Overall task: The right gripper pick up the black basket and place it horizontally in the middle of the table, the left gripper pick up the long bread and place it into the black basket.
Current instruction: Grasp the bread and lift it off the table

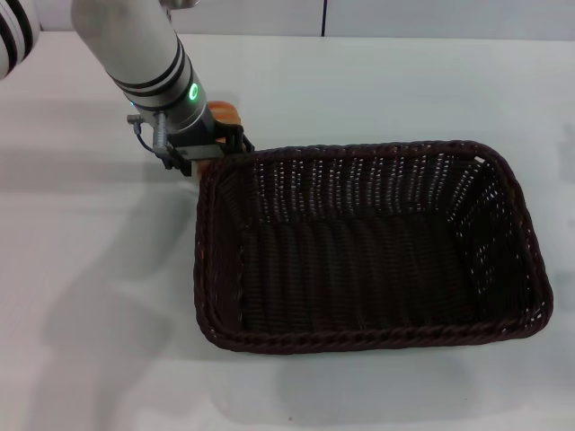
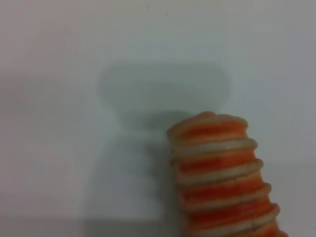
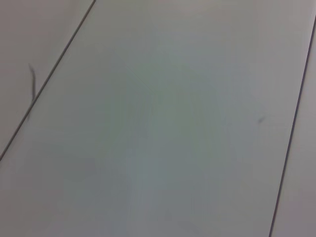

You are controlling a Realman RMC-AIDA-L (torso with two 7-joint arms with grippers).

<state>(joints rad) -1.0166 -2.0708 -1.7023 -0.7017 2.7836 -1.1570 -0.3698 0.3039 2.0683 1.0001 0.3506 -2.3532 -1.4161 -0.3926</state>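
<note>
The black basket (image 1: 363, 342) lies lengthwise across the middle of the white table (image 1: 90, 269), and nothing is in it. My left gripper (image 1: 223, 144) hangs just outside the basket's far left corner, shut on the long bread (image 1: 226, 113). Only an orange end of the loaf shows behind the fingers. In the left wrist view the striped long bread (image 2: 222, 173) fills the lower part, and its soft shadow falls on the table beneath it. The right gripper is out of view; its wrist view shows only a pale surface with thin seams.
The left arm (image 1: 144, 54) slants down from the far left corner of the table. A wall runs along the table's far edge (image 1: 323, 34). Bare white tabletop lies to the left of the basket and behind it.
</note>
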